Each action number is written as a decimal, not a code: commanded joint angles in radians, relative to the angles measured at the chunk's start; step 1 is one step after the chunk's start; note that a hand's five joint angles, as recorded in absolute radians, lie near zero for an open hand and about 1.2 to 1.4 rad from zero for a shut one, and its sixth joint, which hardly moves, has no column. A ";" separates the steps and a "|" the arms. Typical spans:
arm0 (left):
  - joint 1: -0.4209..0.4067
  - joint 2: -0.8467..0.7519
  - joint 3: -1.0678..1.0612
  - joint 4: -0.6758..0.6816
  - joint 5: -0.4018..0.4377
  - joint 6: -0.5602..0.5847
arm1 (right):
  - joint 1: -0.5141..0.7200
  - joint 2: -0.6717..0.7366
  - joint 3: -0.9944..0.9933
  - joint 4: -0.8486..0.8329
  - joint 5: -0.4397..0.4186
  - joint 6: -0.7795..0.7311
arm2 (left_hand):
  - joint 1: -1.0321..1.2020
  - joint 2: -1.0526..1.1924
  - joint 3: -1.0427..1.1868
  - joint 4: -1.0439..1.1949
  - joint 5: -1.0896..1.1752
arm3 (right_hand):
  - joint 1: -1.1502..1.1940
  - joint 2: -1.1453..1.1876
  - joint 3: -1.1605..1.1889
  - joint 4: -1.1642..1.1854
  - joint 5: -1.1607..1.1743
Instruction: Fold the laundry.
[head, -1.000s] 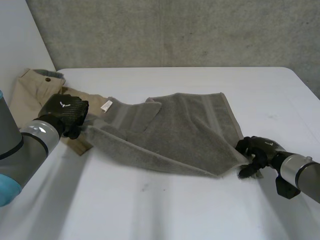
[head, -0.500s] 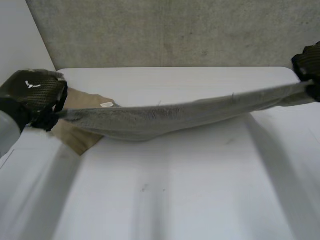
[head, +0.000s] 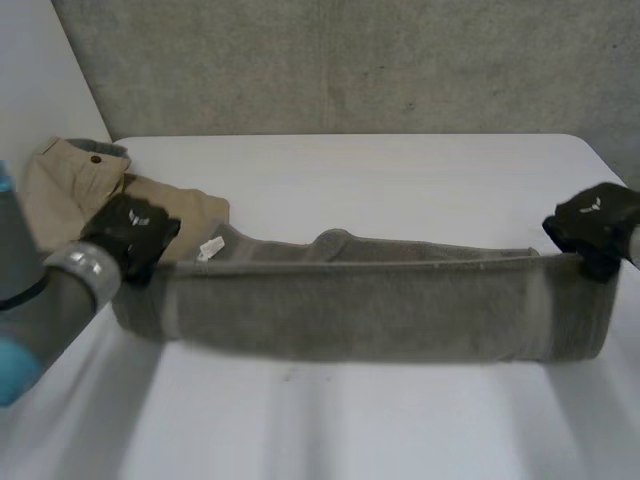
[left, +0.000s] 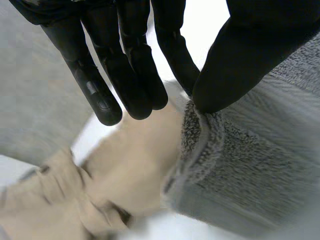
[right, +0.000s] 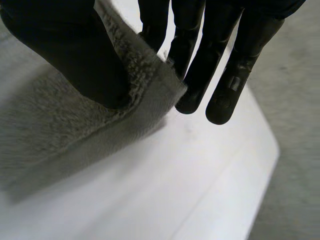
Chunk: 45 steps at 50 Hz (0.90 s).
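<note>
The left hand (head: 128, 236) and the right hand (head: 596, 226) are each pinching an upper corner of the grey towel (head: 370, 312) between thumb and fingers, stretching it wide above the desk (head: 400, 430), perhaps brushing it, so it is hanging flat for folding.

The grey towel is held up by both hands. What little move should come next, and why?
Probably lower both hands to lay the towel flat on the table: the left hand and right hand each pinch a top corner, and it hangs stretched out, ready to spread.
</note>
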 joint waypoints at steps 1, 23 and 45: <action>-0.024 -0.205 0.386 0.201 -0.004 -0.013 | 0.134 0.139 -0.349 -0.233 0.142 0.109 | 0.293 0.201 0.204 0.197 0.250 | 0.409 0.211 0.212 0.207 0.229; -0.032 -0.027 0.420 0.588 -0.117 -0.230 | 0.141 0.090 -0.474 -0.611 0.173 0.373 | 0.293 0.201 0.204 0.197 0.250 | 0.409 0.211 0.212 0.207 0.229; -0.063 -0.081 -0.189 0.496 -0.091 -0.180 | 0.052 0.109 0.151 -0.470 0.008 0.126 | 0.293 0.201 0.204 0.197 0.250 | 0.409 0.211 0.212 0.207 0.229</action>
